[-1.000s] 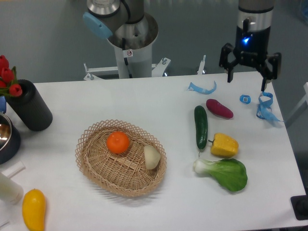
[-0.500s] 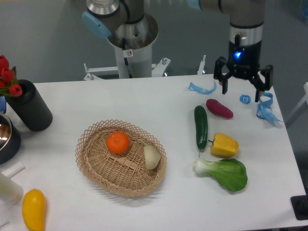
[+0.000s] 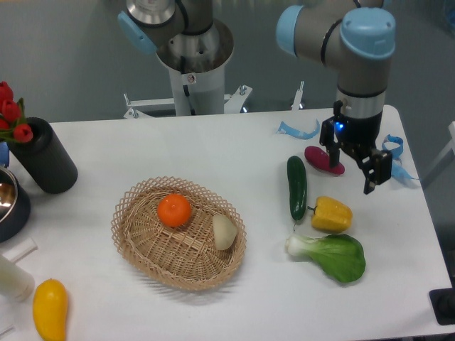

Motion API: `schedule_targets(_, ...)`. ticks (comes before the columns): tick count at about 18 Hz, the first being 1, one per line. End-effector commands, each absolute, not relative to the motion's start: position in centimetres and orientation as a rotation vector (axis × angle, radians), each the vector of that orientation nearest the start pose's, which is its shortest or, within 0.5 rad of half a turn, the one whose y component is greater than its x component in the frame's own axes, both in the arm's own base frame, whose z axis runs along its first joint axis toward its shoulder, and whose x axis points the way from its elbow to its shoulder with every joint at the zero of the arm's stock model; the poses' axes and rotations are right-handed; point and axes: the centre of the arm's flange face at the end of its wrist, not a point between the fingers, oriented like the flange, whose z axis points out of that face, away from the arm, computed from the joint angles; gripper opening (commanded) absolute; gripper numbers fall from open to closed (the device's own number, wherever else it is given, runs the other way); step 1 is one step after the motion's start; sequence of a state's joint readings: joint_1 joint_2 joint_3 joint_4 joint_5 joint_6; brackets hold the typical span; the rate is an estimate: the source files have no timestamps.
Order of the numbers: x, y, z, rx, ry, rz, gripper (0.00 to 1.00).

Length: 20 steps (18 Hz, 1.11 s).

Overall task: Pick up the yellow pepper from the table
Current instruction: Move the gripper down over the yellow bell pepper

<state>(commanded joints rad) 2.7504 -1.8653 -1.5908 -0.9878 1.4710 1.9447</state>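
The black two-finger gripper, fingers spread wide and empty, hovers just beyond the glossy yellow lobed pepper on the white table; it should centre over the pepper's blocky body, then descend.

gripper above table, pepper just in front below it, eggplant beside its left finger, cucumber left, bok choy further front, basket far left

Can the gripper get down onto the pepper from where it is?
Probably yes. The gripper, jaws open and empty, hangs just behind the pepper, whose top is uncovered. The cucumber and bok choy crowd its sides.
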Motion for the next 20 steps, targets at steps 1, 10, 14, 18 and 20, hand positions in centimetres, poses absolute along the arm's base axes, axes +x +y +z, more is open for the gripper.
schedule_targets(1,-52.1,36.9,37.7,-2.772,1.217,0.395,1.0)
schedule_targets(10,-54.0,36.9,30.6,-2.748,1.631,0.05,1.0)
schedule_targets(14,-54.0,37.2,26.9,-2.74,1.612,-0.034,1.0)
schedule_targets(18,-54.0,38.0,24.5,-2.732,1.625,-0.083,1.0)
schedule_targets(20,-54.0,38.1,24.2,-2.729,1.621,-0.09,1.0)
